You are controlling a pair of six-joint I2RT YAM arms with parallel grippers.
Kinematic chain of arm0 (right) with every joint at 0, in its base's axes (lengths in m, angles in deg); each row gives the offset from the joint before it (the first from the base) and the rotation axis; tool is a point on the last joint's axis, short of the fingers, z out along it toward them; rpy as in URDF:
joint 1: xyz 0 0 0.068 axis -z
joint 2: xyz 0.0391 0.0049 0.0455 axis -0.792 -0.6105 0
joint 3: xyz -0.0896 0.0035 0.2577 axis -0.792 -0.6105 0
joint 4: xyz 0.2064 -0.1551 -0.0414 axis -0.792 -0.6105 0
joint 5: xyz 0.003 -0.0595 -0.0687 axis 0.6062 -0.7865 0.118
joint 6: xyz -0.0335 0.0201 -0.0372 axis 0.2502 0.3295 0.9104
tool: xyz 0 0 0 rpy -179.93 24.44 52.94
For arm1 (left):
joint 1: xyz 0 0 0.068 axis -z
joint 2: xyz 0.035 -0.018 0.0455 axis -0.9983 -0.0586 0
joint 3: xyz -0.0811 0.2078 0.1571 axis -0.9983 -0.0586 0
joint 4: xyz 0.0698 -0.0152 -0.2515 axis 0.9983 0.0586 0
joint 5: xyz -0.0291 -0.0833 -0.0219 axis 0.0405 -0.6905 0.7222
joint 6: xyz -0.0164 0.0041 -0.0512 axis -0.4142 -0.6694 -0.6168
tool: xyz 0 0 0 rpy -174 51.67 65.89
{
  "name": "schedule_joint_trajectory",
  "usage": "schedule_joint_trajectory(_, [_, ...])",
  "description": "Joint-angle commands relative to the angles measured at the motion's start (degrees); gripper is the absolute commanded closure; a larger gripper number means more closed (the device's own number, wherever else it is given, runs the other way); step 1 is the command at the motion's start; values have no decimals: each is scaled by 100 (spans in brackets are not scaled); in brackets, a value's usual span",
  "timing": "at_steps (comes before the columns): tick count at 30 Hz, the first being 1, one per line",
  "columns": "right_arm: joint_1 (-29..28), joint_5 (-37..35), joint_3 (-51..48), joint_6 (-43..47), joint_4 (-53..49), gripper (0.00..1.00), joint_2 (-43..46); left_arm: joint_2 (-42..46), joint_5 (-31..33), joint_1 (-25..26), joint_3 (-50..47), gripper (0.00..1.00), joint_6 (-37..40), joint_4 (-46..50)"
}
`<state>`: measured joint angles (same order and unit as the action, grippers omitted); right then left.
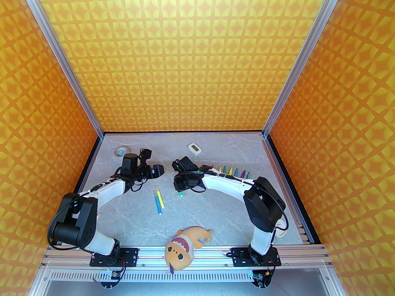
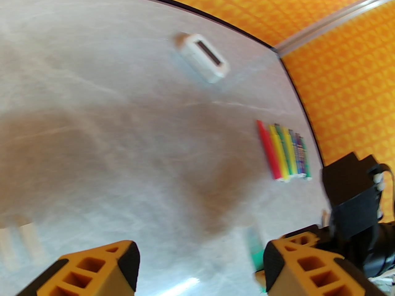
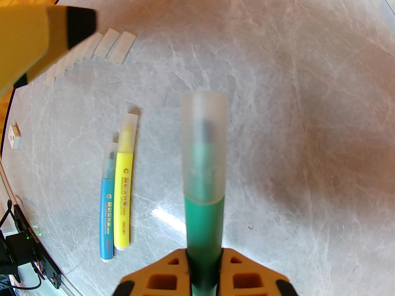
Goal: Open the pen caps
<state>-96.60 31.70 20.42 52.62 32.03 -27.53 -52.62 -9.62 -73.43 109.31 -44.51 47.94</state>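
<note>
The right gripper [image 3: 203, 259] pinches the green pen [image 3: 203, 224] by its barrel over the middle of the table [image 3: 293, 72], so the left gripper [image 2: 200, 265], jaws spread, should close squarely on the cap [image 3: 204, 140] and pull straight along the pen.

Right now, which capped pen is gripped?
The green pen: the right gripper clamps its barrel, cap on. The yellow pen and blue pen lie side by side on the table.

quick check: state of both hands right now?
Left hand: open, empty.
Right hand: closed on the green pen, cap on.
</note>
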Motion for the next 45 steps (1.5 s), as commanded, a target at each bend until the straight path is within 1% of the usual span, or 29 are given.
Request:
schedule_joint_trajectory(1, [11,102,-8,113,245,100,239,-170,-555,145,197,30,-243,-338])
schedule_joint_trajectory(4, [11,60,10,109,294,100,287,-298,-709,226,305,34,-302,-394])
schedule_joint_trajectory(10, [11,97,-52,146,471,100,442,-516,-753,322,456,35,-432,-474])
schedule_joint_trajectory(15, [11,139,-74,185,565,100,499,-631,-833,460,624,42,-470,-489])
schedule_joint_trajectory(28, [11,152,-148,220,667,100,596,-703,-873,547,757,65,-500,-388])
schedule_joint_trajectory(38, [15,-23,-315,203,925,100,694,-710,-884,547,801,87,-561,-332])
schedule_joint_trajectory(39, [11,-34,-392,208,1035,97,701,-710,-889,543,818,88,-586,-325])
schedule_joint_trajectory(40, [11,-11,-459,208,1128,92,716,-712,-891,548,831,89,-607,-322])
schedule_joint_trajectory(42, [11,15,-607,212,1339,75,736,-716,-944,545,873,91,-667,-320])
schedule_joint_trajectory(44, [11,69,-773,203,1625,68,774,-690,-1017,543,907,92,-719,-340])
schedule_joint_trajectory(45, [13,85,-876,178,1752,67,800,-680,-1043,549,920,93,-754,-341])
